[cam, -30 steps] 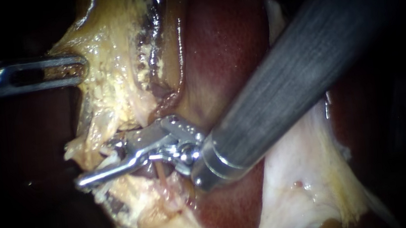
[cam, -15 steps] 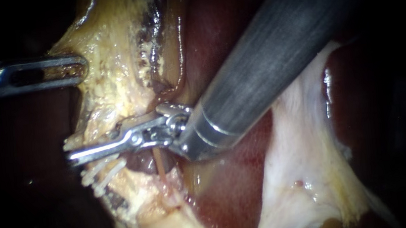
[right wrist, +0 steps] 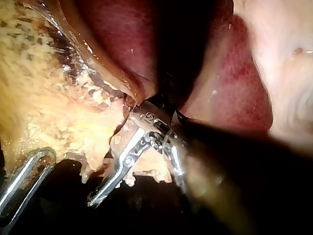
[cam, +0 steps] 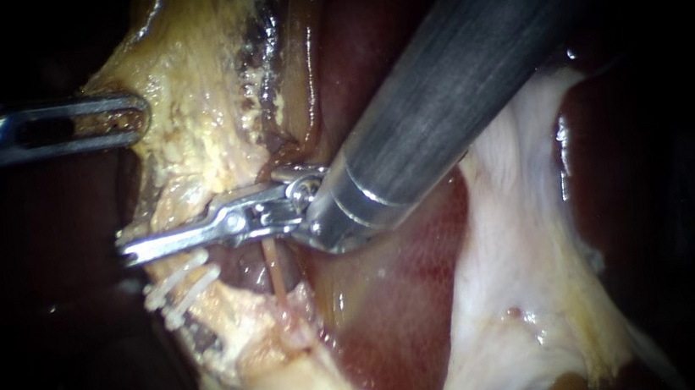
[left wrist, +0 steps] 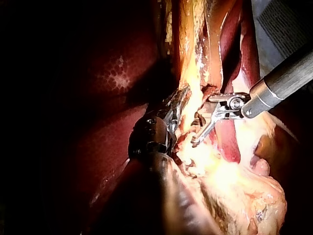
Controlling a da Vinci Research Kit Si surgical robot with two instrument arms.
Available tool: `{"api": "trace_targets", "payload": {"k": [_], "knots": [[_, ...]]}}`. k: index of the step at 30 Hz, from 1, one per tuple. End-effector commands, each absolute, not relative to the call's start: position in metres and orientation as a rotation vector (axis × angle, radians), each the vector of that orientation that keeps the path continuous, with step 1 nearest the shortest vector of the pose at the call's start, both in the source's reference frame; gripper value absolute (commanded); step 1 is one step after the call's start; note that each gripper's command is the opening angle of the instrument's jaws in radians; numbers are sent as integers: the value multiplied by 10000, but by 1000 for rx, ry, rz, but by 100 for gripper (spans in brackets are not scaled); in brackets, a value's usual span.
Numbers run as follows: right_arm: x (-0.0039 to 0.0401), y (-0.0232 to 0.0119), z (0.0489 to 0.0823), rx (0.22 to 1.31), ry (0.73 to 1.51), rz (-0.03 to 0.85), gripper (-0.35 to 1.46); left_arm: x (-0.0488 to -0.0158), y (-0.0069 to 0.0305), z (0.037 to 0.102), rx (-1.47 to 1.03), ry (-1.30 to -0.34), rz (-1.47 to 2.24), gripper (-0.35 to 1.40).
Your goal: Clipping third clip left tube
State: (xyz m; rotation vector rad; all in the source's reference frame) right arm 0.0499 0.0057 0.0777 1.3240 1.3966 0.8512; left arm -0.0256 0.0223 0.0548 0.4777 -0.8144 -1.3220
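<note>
The liver [cam: 402, 317] is dark red, the fatty tissue [cam: 194, 108] speckled yellow, the right instrument [cam: 140, 250] streaked grey along its shaft.

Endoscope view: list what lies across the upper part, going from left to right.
Left instrument → yellow tissue → liver → right instrument's shaft.

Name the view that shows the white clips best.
The endoscope view: the white clips lie in plain sight just below the right instrument, side by side. In the left wrist view glare hides that spot; in the right wrist view I cannot pick them out.
</note>
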Motion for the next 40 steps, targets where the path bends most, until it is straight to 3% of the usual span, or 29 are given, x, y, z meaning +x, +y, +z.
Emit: {"api": "trace_targets", "payload": {"k": [1,4,6,7,9,10,17,40], "knots": [[499,58,777,1325,1394,860,38,-256,223,548,478,-815,-1321,-35],[499,58,777,1325,1391,871,35,-256,223,548,478,-815,-1321,-35],[498,59,779,1319,1393,880,23,-255,223,548,478,-815,-1321,-35],[498,59,779,1317,1394,884,11,-255,223,548,478,-815,-1321,-35],[496,61,782,1306,1397,897,-30,-255,223,547,478,-815,-1321,-35],[495,61,782,1302,1399,900,-35,-255,223,547,478,-815,-1321,-35],[488,62,785,1328,1391,821,-35,-254,223,547,479,-815,-1321,-35],[483,62,787,1329,1387,816,-35,-254,223,547,479,-815,-1321,-35]]}}
